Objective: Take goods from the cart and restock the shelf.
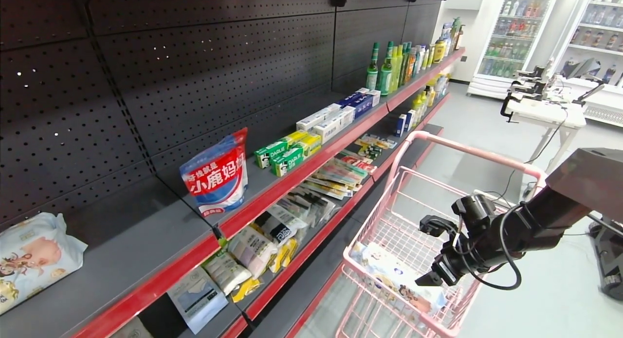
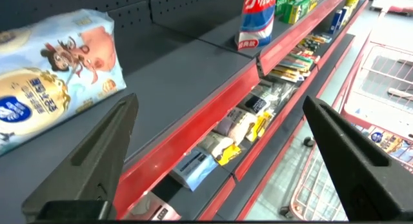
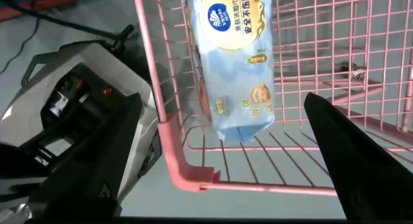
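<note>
Find cart [image 1: 467, 150] at 4 o'clock, pack [image 3: 235, 62] lying inside. Note right gripper [image 3: 219, 101] spread wide over that pack, holding nothing. Note left gripper [image 2: 221, 100] spread over shelf [image 2: 174, 88], second pack [image 2: 51, 88] at 9 o'clock. See white surface [image 1: 545, 111] and coolers [image 1: 516, 31] at 2 o'clock.

the cart [image 1: 472, 153] [image 3: 161, 121] is a pink wire trolley standing on the grey floor just beside the shelf [image 1: 146, 240] [image 2: 187, 88]. a pale blue soft pack [image 1: 394, 277] [image 3: 235, 62] with a cartoon print lies flat on the wire floor of its basket, along the near end and close to a corner. the shelf is dark grey with a pegboard back, red front edges and several tiers. at the left end of its upper tier a second pale blue pack [image 1: 29, 257] [image 2: 51, 75] of the same kind lies tilted, printed face showing, near the back panel.
</note>
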{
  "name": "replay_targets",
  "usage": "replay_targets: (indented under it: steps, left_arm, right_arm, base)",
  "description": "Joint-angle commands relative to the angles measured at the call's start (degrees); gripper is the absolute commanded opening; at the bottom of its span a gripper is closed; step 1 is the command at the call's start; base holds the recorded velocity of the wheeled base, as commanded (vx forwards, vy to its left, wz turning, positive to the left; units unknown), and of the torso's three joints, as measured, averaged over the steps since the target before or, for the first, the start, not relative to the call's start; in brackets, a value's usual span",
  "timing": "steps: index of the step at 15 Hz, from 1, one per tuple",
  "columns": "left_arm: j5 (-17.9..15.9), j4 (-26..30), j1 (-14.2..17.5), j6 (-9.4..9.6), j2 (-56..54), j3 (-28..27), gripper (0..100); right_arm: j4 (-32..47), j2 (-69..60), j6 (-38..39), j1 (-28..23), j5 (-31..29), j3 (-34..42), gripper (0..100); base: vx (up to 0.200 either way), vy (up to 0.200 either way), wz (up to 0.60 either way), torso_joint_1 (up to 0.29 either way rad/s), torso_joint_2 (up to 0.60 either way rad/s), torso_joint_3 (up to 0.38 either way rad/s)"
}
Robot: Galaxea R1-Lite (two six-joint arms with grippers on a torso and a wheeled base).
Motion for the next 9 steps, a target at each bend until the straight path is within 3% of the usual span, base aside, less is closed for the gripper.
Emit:
replay_targets:
  steps: [1, 7, 9]
  left_arm:
    - [0.0, 0.0, 0.0, 0.03, 0.0, 0.0, 100]
    - [0.0, 0.0, 0.0, 0.03, 0.0, 0.0, 100]
    - [0.0, 0.0, 0.0, 0.03, 0.0, 0.0, 100]
  right_arm:
    - [0.0, 0.8, -0.5, -0.5, 0.2, -0.1, 100]
    - [0.0, 1.9, -5.4, -2.4, 3.2, -0.5, 100]
    - [0.0, 2.9, -7.9, -3.8, 4.5, -1.5, 100]
  base:
    - [0.000, 0.000, 0.00, -0.154, 0.35, 0.198]
    - [0.000, 0.000, 0.00, -0.145, 0.33, 0.184]
    - [0.000, 0.000, 0.00, -0.021, 0.05, 0.021]
